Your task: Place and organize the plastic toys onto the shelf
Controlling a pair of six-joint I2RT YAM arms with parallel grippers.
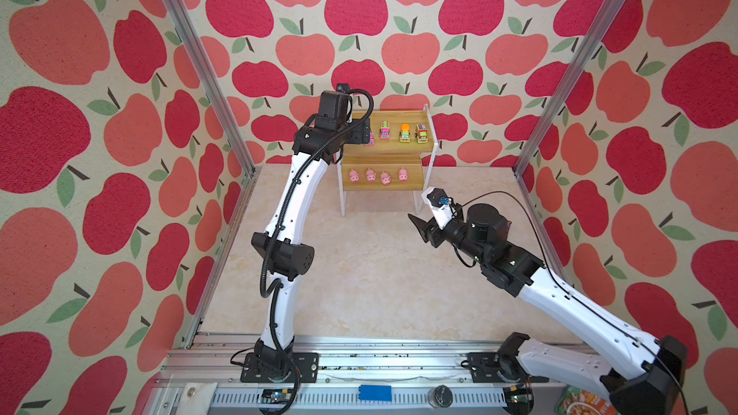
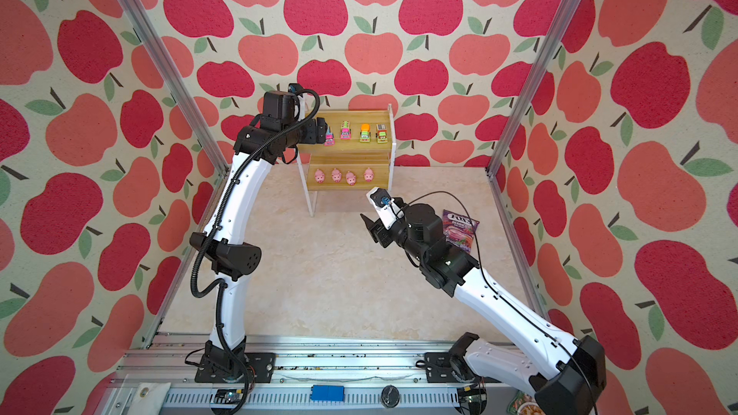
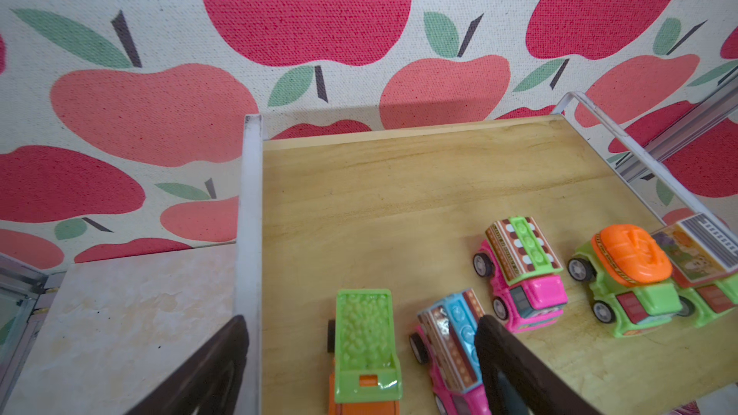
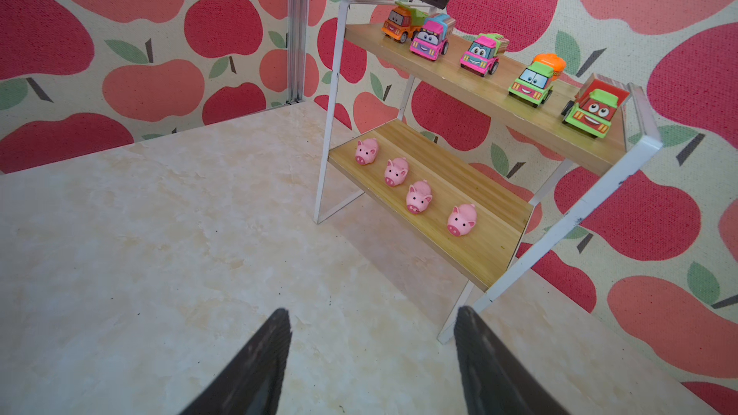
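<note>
Orange dump truck (image 3: 365, 357) cut off at left wrist view edge, hidden behind left gripper (image 3: 362, 323) in both top views. Left arm (image 1: 303, 177) arched high to shelf (image 4: 483, 245) upper tier, jaws spread wide astride truck, no grip. Right gripper (image 4: 372, 313) over table (image 4: 159, 233), released, empty. Five trucks (image 4: 479, 53) upper tier, four pigs (image 4: 396, 171) lower; noses to shelf front, long axes front-to-back.

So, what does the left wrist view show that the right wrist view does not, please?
Only the left wrist view: the trucks from above, loads showing, the orange truck framed by that arm's open jaws. Only the right wrist view: four pigs on the lower board, and the trucks' painted faces. Both: all five trucks on the top board, and the apple wall.
</note>
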